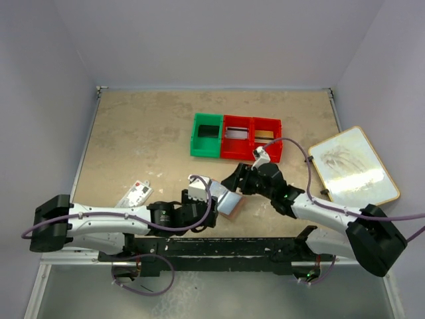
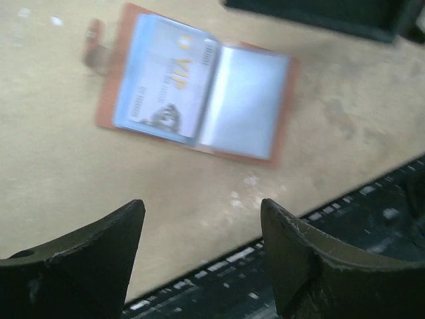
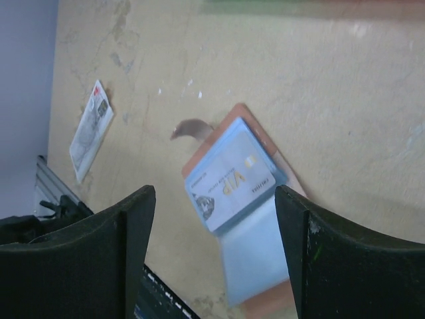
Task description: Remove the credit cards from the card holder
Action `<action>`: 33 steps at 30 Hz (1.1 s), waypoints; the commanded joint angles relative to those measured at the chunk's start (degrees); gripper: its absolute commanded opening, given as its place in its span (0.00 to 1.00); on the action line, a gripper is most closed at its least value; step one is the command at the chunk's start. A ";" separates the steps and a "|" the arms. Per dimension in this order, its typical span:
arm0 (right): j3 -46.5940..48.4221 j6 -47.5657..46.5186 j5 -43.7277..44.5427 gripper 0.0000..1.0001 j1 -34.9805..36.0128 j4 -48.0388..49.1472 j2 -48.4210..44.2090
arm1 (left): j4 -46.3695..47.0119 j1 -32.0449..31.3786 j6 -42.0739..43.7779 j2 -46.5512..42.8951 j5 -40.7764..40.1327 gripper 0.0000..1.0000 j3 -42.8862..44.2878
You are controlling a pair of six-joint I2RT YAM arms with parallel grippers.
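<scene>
I've got the left gripper and right gripper wide open and empty, with the card holder splayed flat just ahead of both, so its VIP card faces up for picking.

Robot test cell in a lab

A left arm and a right arm, both black and white with purple cables, were bolted to a metal rail at the near edge of a beige desk. Plain pale walls boxed it in, and a green bin, red bins and a wood-framed board sat on it.
</scene>
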 commanded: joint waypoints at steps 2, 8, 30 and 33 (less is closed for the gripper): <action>-7.48 9.32 -6.22 0.74 0.29 17.57 -0.12 | -9.75 6.17 0.52 1.61 -8.07 0.70 3.27; -5.12 11.38 -3.96 0.74 0.87 15.24 3.02 | -8.46 10.98 2.40 -0.63 -7.75 0.79 4.04; -9.95 16.37 -0.31 0.61 6.09 25.12 2.20 | -6.14 26.13 16.02 12.30 0.98 0.71 17.18; -7.95 16.00 0.11 0.60 7.35 25.08 5.22 | -6.73 26.92 15.98 11.21 1.09 0.71 16.91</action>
